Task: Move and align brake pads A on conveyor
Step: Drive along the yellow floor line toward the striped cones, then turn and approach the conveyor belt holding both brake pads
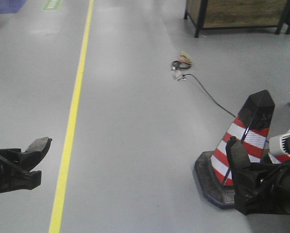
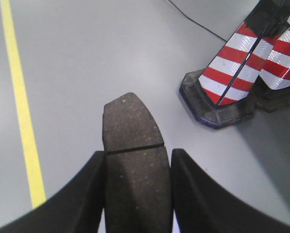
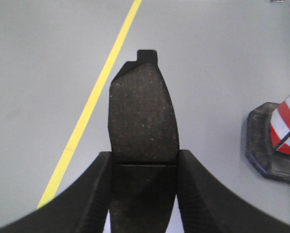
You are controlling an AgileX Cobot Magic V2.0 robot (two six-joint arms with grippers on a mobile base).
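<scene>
Fingers around dark speckled grooved brake pad.

Two dark grooved brake pads clamped in pincers, above floor.

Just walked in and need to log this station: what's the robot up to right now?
Each arm is carrying a brake pad. The left end effector is shut on one brake pad, and the right end effector is shut on another brake pad. Both pads are held above the grey floor, near a yellow line and striped traffic cones. No conveyor shows in any view, so nothing has been placed or aligned yet as far as can be seen.
</scene>
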